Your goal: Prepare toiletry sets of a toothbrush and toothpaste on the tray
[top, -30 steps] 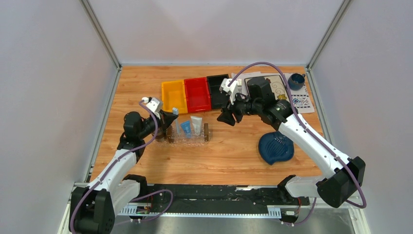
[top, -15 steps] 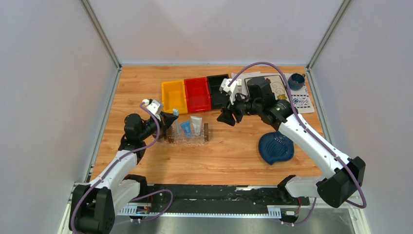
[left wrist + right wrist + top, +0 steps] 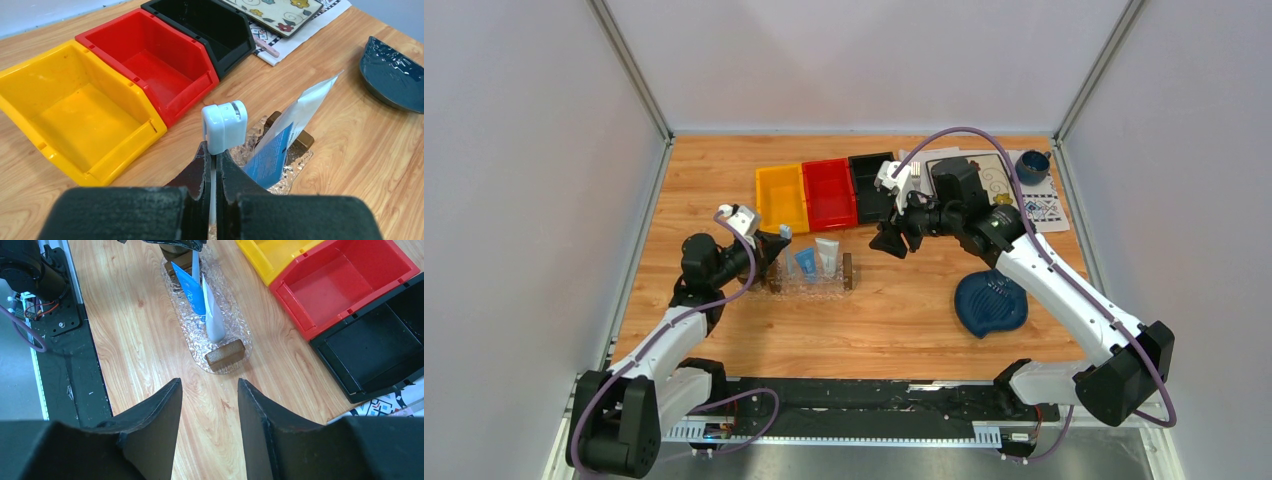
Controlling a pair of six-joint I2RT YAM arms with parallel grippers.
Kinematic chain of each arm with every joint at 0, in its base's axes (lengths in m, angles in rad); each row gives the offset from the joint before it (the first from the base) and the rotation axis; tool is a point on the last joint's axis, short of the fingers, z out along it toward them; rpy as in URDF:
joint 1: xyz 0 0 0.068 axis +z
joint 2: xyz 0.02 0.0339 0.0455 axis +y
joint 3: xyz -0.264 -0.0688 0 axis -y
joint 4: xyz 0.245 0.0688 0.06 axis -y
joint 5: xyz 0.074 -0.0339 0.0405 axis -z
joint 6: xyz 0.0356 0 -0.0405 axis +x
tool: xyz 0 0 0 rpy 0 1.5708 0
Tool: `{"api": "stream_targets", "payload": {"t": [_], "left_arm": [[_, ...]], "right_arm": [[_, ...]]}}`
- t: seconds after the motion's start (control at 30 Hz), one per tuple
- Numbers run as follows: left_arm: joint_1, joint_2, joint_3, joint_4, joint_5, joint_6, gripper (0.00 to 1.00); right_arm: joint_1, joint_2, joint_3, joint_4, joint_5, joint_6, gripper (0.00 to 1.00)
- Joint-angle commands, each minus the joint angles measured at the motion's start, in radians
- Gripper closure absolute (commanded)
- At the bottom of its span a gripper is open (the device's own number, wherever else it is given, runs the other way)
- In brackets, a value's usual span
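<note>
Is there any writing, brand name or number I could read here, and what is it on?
No text is readable in any view.
On the bright blue toothpaste tube: faint white print, too blurred to read.
On the white-grey toothpaste tube: faint grey print, too blurred to read.
On the yellow plastic bin, red plastic bin and black plastic bin: no labels.

Toothpaste tubes (image 3: 826,256) sit in the tray (image 3: 819,290) (bins (image 3: 829,192) behind it); dish (image 3: 991,303) to its right.
</note>
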Motion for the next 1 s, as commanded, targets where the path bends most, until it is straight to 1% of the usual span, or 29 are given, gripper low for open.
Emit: {"api": "stream_targets", "payload": {"t": [0.0, 0.97], "left_arm": [[0.008, 0.005, -0.005, 0.069, 0.027, 0.024, 1.00], [0.008, 0.059, 0.007, 0.080, 0.036, -0.001, 1.00]], "right_arm": [[-0.004, -0.021, -0.007, 0.050, -0.022, -0.001, 0.52], [-0.004, -0.029, -0.019, 0.057, -0.025, -0.004, 0.52]]}}
